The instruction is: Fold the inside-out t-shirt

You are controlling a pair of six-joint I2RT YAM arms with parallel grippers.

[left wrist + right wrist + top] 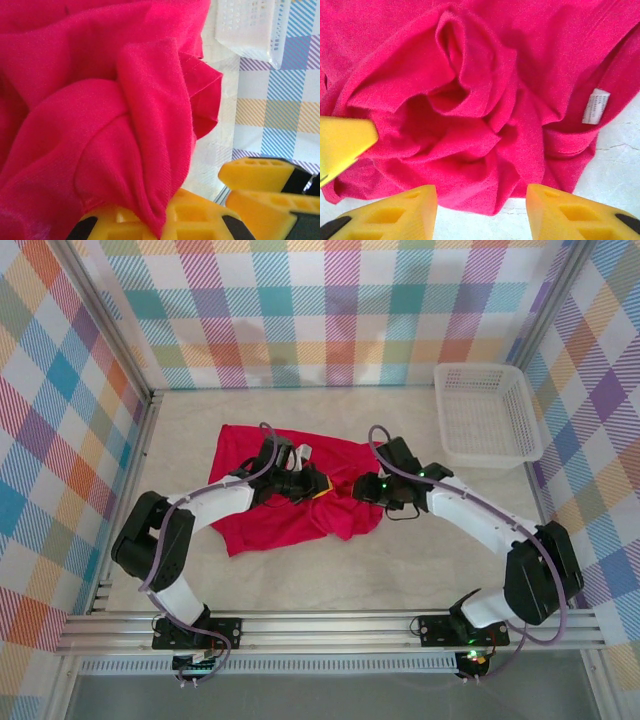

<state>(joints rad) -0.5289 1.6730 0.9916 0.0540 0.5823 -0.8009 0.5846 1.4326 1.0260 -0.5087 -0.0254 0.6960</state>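
Observation:
The inside-out t-shirt [262, 522] is bright red and lies crumpled in the middle of the table. My left gripper [316, 486] is over its centre, and in the left wrist view its yellow jaws [162, 226] are shut on a bunched ridge of the red cloth [100, 100]. My right gripper [358, 488] faces it from the right. In the right wrist view it [481, 212] stands open, and the rumpled cloth [470, 100] lies just ahead of its fingertips, with none of it pinched. A small white tag [596, 106] shows on the shirt at the right.
A white mesh basket [487, 415] stands at the back right of the table, and its corner [250, 25] shows in the left wrist view. Checked walls enclose the table on three sides. Bare tabletop [420, 560] lies in front of the shirt.

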